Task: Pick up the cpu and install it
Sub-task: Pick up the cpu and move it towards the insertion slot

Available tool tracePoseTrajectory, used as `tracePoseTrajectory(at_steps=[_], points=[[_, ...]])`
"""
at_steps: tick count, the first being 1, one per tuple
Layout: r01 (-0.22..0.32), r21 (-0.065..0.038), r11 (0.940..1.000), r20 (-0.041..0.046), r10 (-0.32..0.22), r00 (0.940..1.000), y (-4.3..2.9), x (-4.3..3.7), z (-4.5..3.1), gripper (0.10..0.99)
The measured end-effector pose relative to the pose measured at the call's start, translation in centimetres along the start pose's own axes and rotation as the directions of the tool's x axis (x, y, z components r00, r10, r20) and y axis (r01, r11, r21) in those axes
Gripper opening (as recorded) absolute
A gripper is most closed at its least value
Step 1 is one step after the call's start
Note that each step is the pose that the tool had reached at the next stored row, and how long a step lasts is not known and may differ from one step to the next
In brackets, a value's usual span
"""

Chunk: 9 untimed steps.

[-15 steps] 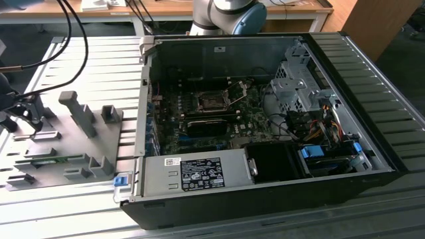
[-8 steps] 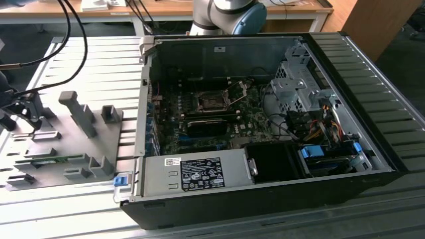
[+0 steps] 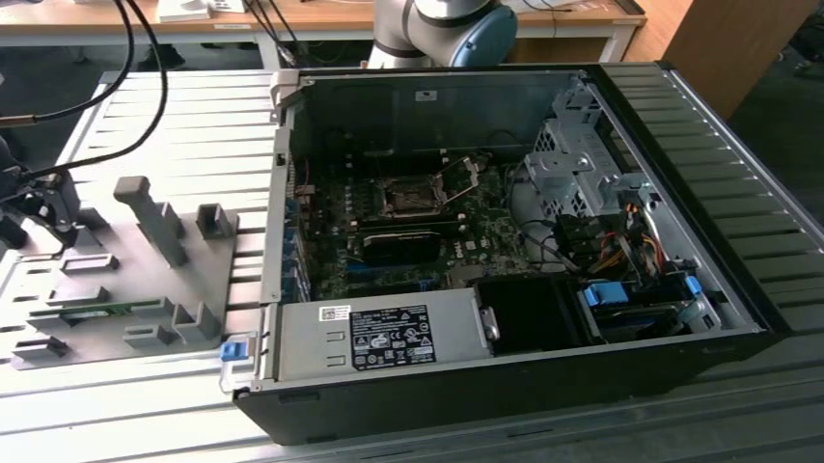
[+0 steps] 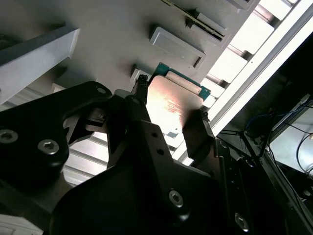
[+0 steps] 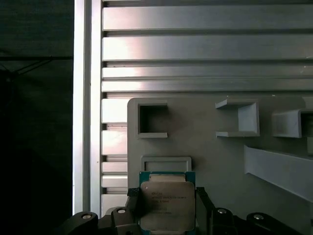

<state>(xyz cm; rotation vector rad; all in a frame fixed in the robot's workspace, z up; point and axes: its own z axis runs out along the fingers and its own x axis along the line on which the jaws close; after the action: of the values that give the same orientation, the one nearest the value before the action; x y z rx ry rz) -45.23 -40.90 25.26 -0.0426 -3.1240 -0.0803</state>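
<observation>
This looks like a robotics lab or test workshop. An opened computer case (image 3: 425, 106) lies on a ribbed aluminium bench (image 3: 180, 116) in the middle of the frame, with a grey fixture plate (image 3: 129, 282) at the left. Along the upper edge stand wooden desks (image 3: 322, 17), a robot arm's base (image 3: 438, 29) and hanging black cables (image 3: 152, 58).

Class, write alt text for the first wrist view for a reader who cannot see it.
The end effector grips the cpu by two opposite edges, its silvery top facing the camera. Behind it lies a grey holder plate with raised pockets, on a ribbed metal table.
</observation>
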Motion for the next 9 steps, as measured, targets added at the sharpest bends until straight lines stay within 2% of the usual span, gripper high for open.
tracePoseTrajectory(at_steps=[9], points=[[0.0,0.0,1.0,0.0,0.0,1.0,0.16,0.02,-0.96,0.541]])
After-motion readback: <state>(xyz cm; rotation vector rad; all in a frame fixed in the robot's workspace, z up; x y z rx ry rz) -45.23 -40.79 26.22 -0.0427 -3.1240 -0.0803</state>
